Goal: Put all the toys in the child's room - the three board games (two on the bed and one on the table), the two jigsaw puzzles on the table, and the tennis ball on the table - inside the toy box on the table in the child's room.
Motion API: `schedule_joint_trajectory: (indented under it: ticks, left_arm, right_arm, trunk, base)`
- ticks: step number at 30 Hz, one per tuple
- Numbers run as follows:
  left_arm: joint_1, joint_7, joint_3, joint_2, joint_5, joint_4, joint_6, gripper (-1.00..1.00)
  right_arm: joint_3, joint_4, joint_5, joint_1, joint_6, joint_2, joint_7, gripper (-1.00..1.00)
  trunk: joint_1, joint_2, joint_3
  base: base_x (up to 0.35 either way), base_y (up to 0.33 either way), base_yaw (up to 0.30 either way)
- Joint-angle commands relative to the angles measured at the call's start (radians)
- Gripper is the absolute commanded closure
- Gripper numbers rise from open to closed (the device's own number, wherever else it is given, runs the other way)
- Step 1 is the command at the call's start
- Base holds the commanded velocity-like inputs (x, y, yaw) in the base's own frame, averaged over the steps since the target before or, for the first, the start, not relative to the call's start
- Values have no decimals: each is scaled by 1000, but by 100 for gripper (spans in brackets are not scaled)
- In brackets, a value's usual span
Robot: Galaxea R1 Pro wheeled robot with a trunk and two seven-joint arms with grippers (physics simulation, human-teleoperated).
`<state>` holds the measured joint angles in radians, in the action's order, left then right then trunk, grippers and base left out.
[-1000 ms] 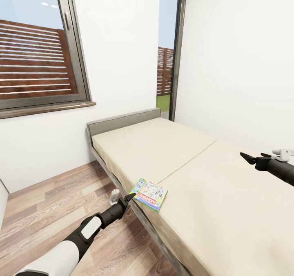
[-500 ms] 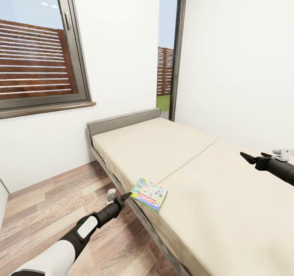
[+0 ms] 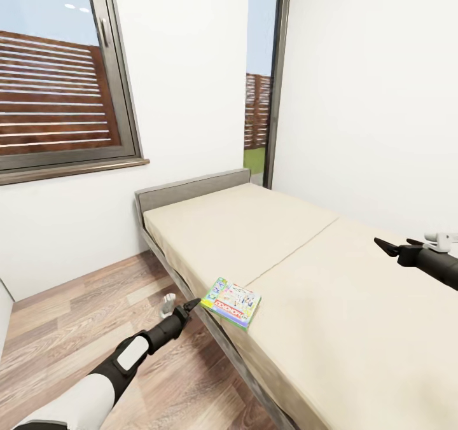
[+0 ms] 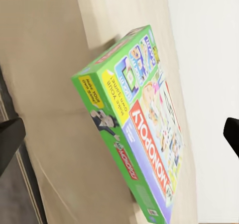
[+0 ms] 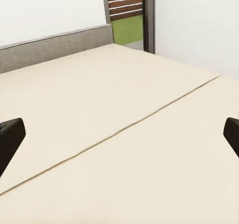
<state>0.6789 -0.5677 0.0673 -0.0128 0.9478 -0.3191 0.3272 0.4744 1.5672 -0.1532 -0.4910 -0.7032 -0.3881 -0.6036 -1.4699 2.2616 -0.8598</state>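
The green Monopoly board game box [image 3: 233,302] is lying flat on the beige mattress [image 3: 305,271], right at the near long edge of the bed, with one corner reaching slightly past that edge toward the wooden floor [image 3: 76,328]. In your left wrist view the same box [image 4: 142,129] is sitting between the two dark fingertips [image 4: 10,139], which are standing wide apart at either edge of the picture and are touching nothing, so your left gripper [image 3: 194,303] is spread and holding nothing. From the head camera, that gripper is pointing at the box's nearest corner from the floor side, just beside it; you cannot tell whether the tip is in contact with the cardboard. Your left arm is reaching up from the lower left over the floorboards. Your right gripper [image 3: 383,246] is hovering above the mattress well apart from the box, toward the right side of the bed, and in your right wrist view its fingertips [image 5: 11,137] are likewise spread wide with only bare mattress and its centre seam [image 5: 124,127] between them, so it is released and carrying nothing. Beyond the mattress, the grey headboard [image 3: 191,189] is standing against the white wall, with a large window [image 3: 57,74] at the left and a narrow glazed opening [image 3: 257,99] behind the bed.
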Motion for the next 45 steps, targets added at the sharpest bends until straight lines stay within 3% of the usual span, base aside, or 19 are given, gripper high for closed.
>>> schedule_joint_trajectory:
  ticks: [1, 14, 45]
  left_arm:
    - [1, 3, -8, -1, 9, 0, 0, -100]
    - [1, 16, -63, -2, 3, 0, -18, -100]
    - [1, 32, -78, -3, 5, 38, -23, -100]
  right_arm:
    - [1, 1, -6, 0, -7, 0, -1, -100]
    - [1, 6, -6, 1, -8, 0, -1, -100]
    - [1, 8, -7, 2, -7, 0, -1, -100]
  trunk:
    - [0, 0, -1]
    - [0, 0, -1]
    - [0, 0, -1]
  base:
    - [0, 0, 0]
    - [0, 0, 0]
    - [0, 0, 0]
